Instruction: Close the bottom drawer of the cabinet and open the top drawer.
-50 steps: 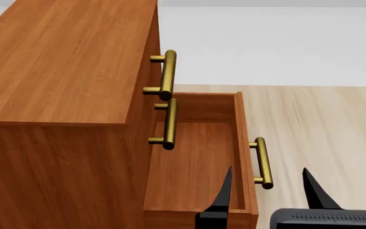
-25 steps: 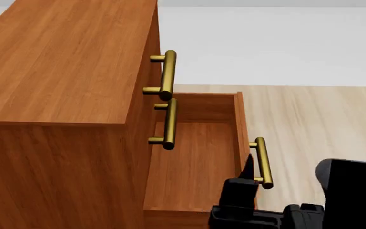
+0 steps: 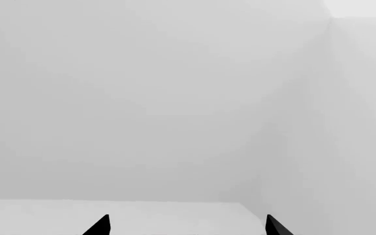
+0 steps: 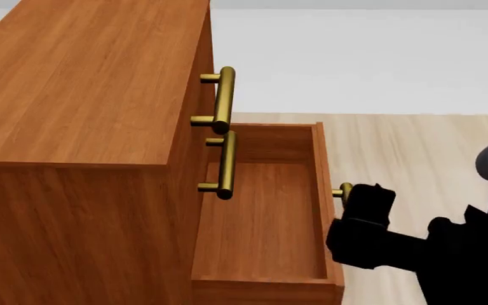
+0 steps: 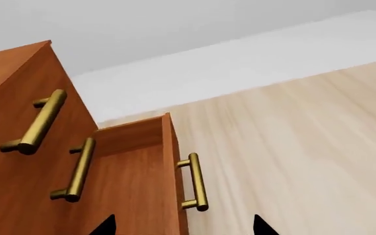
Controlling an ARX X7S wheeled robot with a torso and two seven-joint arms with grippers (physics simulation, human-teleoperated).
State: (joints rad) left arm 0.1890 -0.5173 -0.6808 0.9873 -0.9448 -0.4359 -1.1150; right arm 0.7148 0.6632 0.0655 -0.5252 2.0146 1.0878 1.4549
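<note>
The left wrist view first: only pale grey wall and floor, with the left gripper [image 3: 186, 226] showing two black fingertips set well apart, nothing between them and no cabinet anywhere in sight, so that arm looks to be idle. Over to the head view: the boxy reddish-brown wood-grain cabinet [image 4: 83, 82] fills the left side, its top drawer [image 4: 203, 95] pushed in flush, brass bar standing out from the front, while the bottom drawer [image 4: 261, 210], a reddish-brown wooden tray, juts far out from the cabinet front. The right gripper [image 4: 363, 219] sits as a black mass in front of that drawer's brass bar handle [image 4: 343, 189], covering most of it but still well away from it. The right wrist view shows its two fingertips apart, the handle lying well beyond them and nothing gripped. The closing step looks to be in hand and not yet done; next calls for a push on the drawer front straight toward the cabinet.
</note>
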